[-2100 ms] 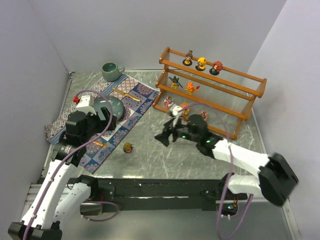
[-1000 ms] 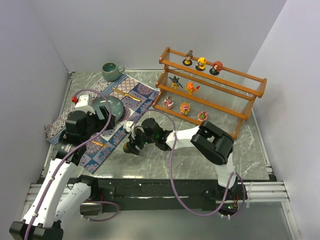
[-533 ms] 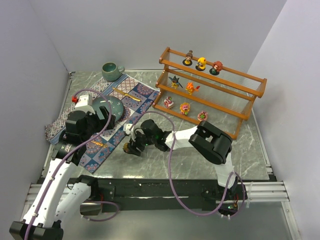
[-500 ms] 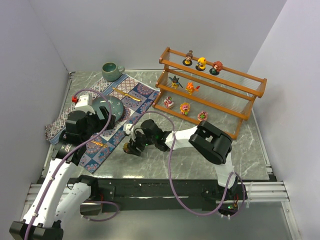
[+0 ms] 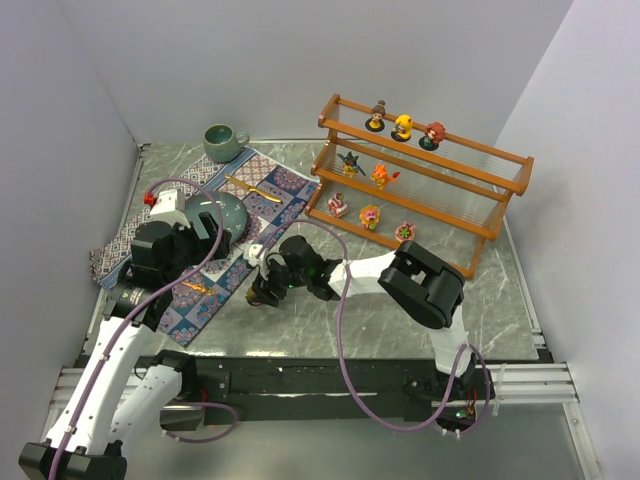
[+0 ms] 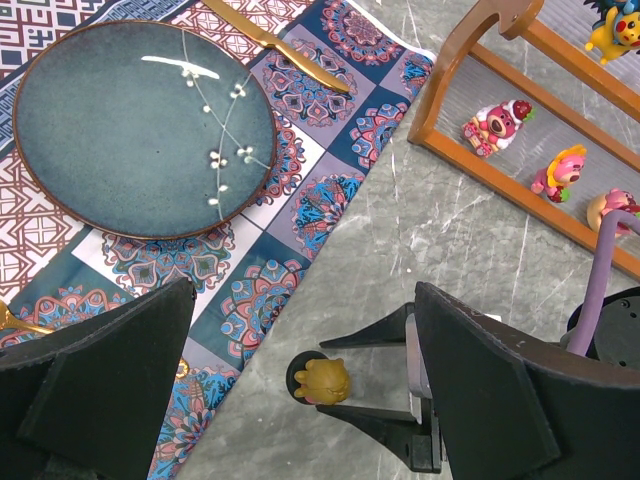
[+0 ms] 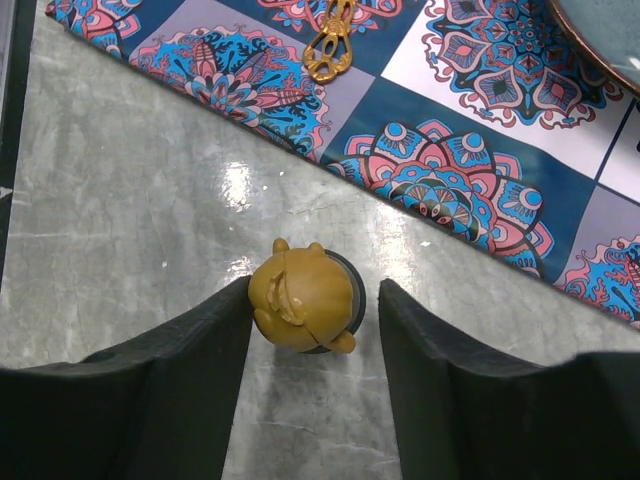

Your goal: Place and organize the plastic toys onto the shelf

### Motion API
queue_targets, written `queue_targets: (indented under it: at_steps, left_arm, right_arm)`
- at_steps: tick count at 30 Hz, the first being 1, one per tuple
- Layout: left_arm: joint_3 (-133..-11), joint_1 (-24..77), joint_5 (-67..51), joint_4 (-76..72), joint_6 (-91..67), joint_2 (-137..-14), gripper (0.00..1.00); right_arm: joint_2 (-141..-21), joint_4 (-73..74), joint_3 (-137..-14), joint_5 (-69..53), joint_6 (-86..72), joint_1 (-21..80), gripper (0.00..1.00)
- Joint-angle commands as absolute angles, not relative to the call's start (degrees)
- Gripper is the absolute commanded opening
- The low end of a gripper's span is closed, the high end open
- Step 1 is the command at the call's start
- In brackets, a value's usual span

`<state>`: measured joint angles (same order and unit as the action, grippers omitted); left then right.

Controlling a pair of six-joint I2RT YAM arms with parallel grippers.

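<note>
**Right gripper straddling the last loose toy on the worktop**

The right gripper [image 7: 312, 290] reached low over the grey marbled worktop [image 5: 400, 310]. Its jaws stood partly spread either side of a mustard-yellow figurine [image 7: 300, 305] on a dark round base. One finger touched the toy, while the other showed a sliver of gap, so nothing was pinched yet. The figurine stood upright just beside the near edge of the patterned cloth mat [image 5: 270, 190], left of centre and well apart from the shelf [image 6: 500, 190].

Eight other figurines [image 5: 402, 127] already stood on the orange-brown shelf at the far right: three on the top tier, two in the middle and three on the bottom. The step in hand appeared to be the pickup of the ninth. The next move likely called for a firm pinch, a straight lift and a carry far and right to free space, probably on the middle tier.

The left gripper [image 6: 302, 290] hung spread wide and empty above the mat edge. A blue-green plate [image 6: 140, 130] lay on the mat, and a green mug [image 5: 222, 142] sat at the far left. Plain pale walls enclosed the worktop.
</note>
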<state>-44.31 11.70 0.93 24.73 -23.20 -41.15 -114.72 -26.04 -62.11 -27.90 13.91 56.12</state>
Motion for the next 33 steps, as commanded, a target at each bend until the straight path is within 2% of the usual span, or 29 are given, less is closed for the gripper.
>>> queue_targets:
  at_steps: [1,10,17,24,33]
  left_arm:
    - [-44.74,11.43,-0.17,23.99,-22.85,-40.96,0.97]
    - [-44.74,11.43,-0.44,23.91,-22.76,-40.78,0.97]
    - [-44.56,11.43,-0.35,23.64,-22.76,-40.25,0.97]
    - [-44.03,12.21,-0.18,23.12,-22.76,-39.03,0.97]
    - [-43.86,13.71,-0.18,23.03,-22.85,-38.41,0.97]
  right_arm:
    - [-114.35,-26.28,-64.77,-28.83,15.2,56.51,0.54]
    - [-112.24,-24.7,-63.37,-28.48,15.21,56.51,0.4]
    - [-104.0,-22.59,-59.07,-24.79,14.59,56.6,0.36]
    - [-92.65,-8.72,-57.66,-17.94,13.71,55.46,0.34]
    - [-75.95,10.18,-61.43,-9.68,9.41,45.45,0.31]
